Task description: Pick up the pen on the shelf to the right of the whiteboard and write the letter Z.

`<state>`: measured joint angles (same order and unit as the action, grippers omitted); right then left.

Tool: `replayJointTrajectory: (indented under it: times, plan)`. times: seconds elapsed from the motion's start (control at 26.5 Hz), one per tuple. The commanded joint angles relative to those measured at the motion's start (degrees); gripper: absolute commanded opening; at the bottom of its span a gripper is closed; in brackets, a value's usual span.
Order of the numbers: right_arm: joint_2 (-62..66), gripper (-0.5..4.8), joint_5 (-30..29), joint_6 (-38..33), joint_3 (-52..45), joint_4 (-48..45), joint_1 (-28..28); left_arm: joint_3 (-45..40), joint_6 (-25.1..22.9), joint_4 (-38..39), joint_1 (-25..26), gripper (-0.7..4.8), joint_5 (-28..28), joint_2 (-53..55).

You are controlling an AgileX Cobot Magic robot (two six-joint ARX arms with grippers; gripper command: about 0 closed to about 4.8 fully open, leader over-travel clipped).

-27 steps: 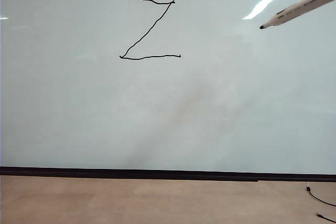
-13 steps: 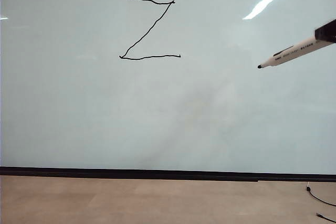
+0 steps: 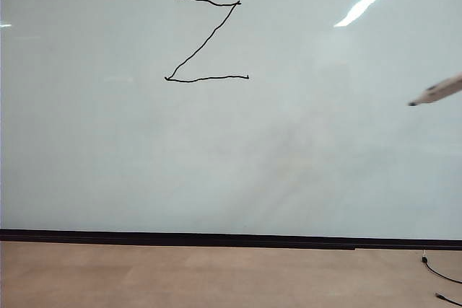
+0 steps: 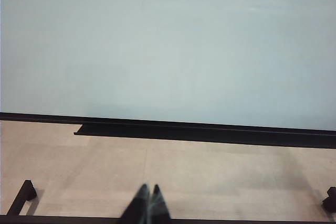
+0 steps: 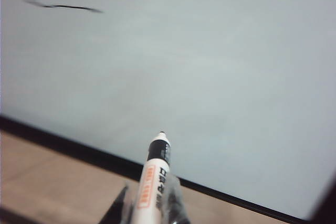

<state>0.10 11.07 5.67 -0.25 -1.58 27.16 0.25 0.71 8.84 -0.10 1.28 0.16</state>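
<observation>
Black ink already spells the letter Z (image 3: 207, 40) high on the whiteboard (image 3: 216, 164), left of centre, all three strokes joined, so we judge the writing done. Our pen (image 3: 439, 91) pokes in from the right edge of the exterior view, well apart from the Z, tip aimed left and slightly down and clear of the marks, which fits an arm with no more to write.

Our right claw (image 5: 147, 205) is clamped narrow on the pen's barrel — the wrist view shows the white barrel with its orange label rising between the fingers, dark tip toward the board and off its surface. Our left claw (image 4: 148, 205) sits low and near, over the wooden floor (image 4: 210, 171), fingers pressed together and empty; it has no part in this job.

Much is cut off. Only the pen's front end shows in the exterior view; the right claw itself is out of that picture. A dark ledge (image 4: 205, 132) runs under the board — whether it is the pen's shelf we cannot tell. The Z's lower stroke shows only as a blur in the right wrist view.
</observation>
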Motion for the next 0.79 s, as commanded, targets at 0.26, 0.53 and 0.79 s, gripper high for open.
replayJointTrajectory:
  times: [0.26,0.53,0.79]
  plan:
    - [0.0,-0.06,-7.7,-1.9,0.3,-0.7,-19.6,0.1,-0.3,-0.3,0.0,-0.05,0.0,0.0]
    - [0.0,-0.06,-7.1,-2.3,0.3,-0.8,-24.3,0.1,-0.3,-0.3,0.0,-0.04,0.0,0.0]
    - [0.0,-0.05,-3.9,-2.3,0.3,-1.6,-25.0,0.1,-0.3,-0.3,0.0,-0.05,0.0,0.0]
